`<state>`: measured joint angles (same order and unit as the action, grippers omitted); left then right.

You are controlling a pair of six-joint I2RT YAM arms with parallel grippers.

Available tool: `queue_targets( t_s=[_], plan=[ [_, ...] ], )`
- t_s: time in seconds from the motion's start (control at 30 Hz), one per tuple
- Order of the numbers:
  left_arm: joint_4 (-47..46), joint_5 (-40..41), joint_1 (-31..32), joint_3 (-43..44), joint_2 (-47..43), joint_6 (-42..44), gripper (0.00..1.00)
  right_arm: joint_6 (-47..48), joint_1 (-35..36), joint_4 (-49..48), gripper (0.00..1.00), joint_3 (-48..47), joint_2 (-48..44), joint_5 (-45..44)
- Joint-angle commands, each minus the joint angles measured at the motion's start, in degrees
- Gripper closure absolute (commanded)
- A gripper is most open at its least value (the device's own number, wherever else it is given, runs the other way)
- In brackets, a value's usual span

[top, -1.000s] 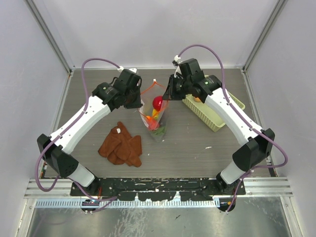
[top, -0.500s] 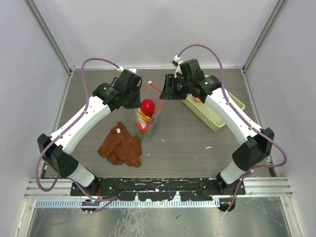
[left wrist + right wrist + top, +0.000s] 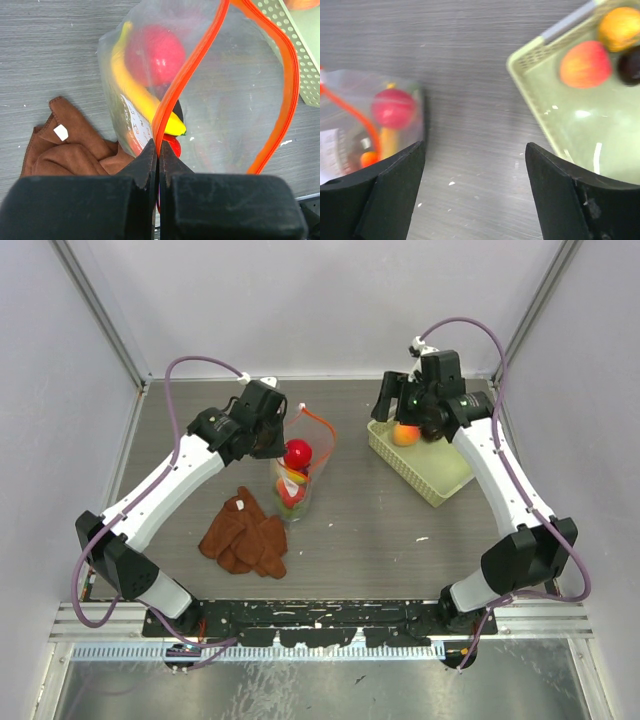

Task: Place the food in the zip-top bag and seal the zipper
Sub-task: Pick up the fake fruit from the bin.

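Observation:
The zip-top bag (image 3: 296, 490) (image 3: 235, 100) hangs upright by the left end of its mouth, which gapes open. My left gripper (image 3: 274, 443) (image 3: 159, 146) is shut on the orange-red zipper (image 3: 192, 65). Inside the bag lie a red apple (image 3: 297, 453) (image 3: 152, 57) (image 3: 394, 108), a yellow banana (image 3: 134, 92) and other small pieces. My right gripper (image 3: 392, 410) (image 3: 475, 146) is open and holds nothing, above the table between the bag (image 3: 350, 125) and the basket's left corner. A peach (image 3: 405, 433) (image 3: 585, 64), an orange-yellow piece (image 3: 619, 27) and a dark purple piece (image 3: 630, 65) rest in the basket.
The pale green slotted basket (image 3: 440, 480) (image 3: 555, 130) stands at the back right. A rust-brown cloth (image 3: 245, 535) (image 3: 65, 147) lies crumpled to the front left of the bag. Grey walls close the table at the back and both sides.
My right gripper let go of the bag's mouth, opened wide and swung right to the basket. The bag swung left and now hangs from my left gripper alone.

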<state>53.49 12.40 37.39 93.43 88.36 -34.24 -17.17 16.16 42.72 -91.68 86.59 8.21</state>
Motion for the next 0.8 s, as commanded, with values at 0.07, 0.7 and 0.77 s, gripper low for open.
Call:
queue_targets(
  t_s=[0.07, 0.7, 0.77],
  plan=[
    [-4.1, -0.3, -0.3, 1.8, -0.8, 2.4, 1.00, 4.5, -3.6, -8.5, 0.11, 6.0, -0.3, -9.8],
    [-5.6, -4.6, -0.3, 4.1, 1.3, 7.0, 1.00, 4.0, -8.5, -33.4, 0.00, 13.6, 14.7, -15.0],
    [-5.9, -4.7, -0.3, 3.9, 1.3, 7.4, 1.00, 4.7, -8.5, -33.4, 0.00, 12.6, 16.9, -14.7]
  ],
)
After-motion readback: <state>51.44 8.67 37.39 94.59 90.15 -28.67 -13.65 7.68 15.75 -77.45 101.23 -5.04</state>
